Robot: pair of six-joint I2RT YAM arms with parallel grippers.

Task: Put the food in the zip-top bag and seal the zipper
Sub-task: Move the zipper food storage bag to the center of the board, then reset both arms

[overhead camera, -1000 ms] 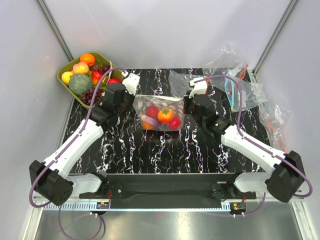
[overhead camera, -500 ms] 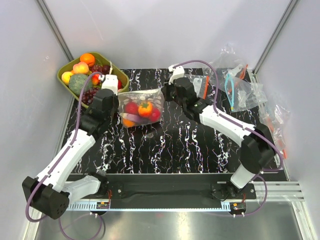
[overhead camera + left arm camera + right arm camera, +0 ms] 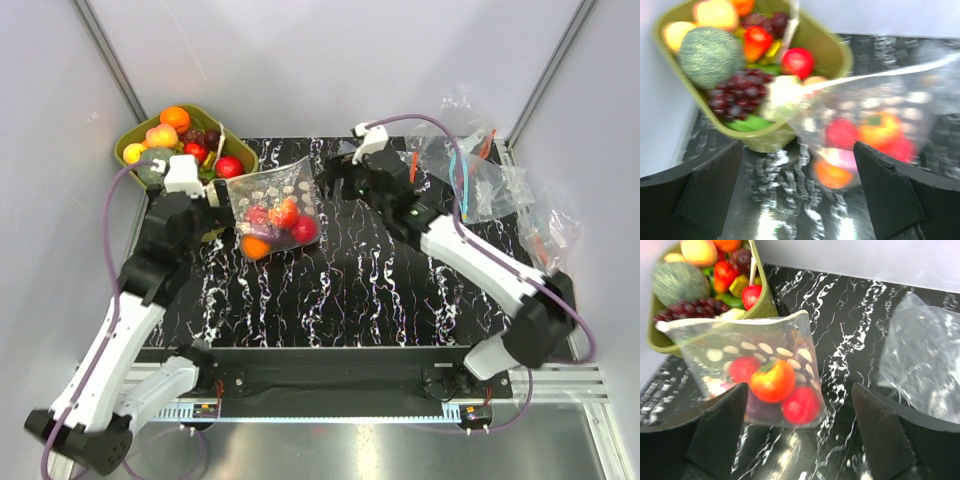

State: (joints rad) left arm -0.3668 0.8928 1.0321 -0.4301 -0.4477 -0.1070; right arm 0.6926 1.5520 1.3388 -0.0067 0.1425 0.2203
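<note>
both pincers are released. the left gripper [image 3: 797, 155] shows its two dark fingers [image 3: 710, 190] spread wide with nothing between them. the right gripper [image 3: 799, 390] is spread the same way, and neither of its prongs touches plastic.

the zip-top bag [image 3: 272, 205] sits on the black marbled table [image 3: 380, 290] toward the far left, between the two grippers, with its left corner just beside the olive tub [image 3: 763, 296]. inside it the food [image 3: 774, 380] lies bunched at the near end: an orange piece, two or three red ones and something purple beneath. that low weight is probably why the dotted upper panel looks slack.

the zipper [image 3: 880, 75] runs along the far edge as a pale strip. whether it is pressed shut along its length cannot be told, since the left wrist view is blurred.

more fruit, grapes and a green netted ball sit in the tub, so it is hard to judge whether loading is finished. with one gripper at each side of the bag's mouth, they have just let go of the strip's ends and are drawing away. the thin film may slide or crumple on the glossy top.

spare clear bags [image 3: 470, 175] lie at the far right, well apart.
</note>
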